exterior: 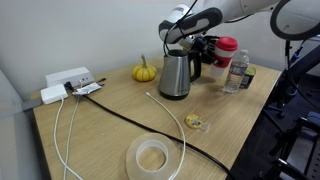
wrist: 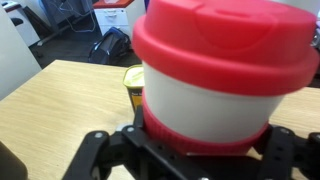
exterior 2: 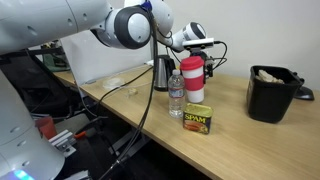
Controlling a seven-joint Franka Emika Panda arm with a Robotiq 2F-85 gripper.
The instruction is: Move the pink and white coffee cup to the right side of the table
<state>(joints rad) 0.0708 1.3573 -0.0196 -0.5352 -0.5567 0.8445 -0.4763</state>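
The tall pink and white coffee cup (exterior: 228, 52) is held upper right above the light wood-grain table (exterior: 100, 125). The black gripper (wrist: 190, 148) grips its sleeve at about mid-height.

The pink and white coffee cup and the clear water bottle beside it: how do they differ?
The coffee cup is opaque, red-pink and white; the water bottle is see-through. The coffee cup is wider with a broad lid; the water bottle is slimmer with a small cap. Both are upright.
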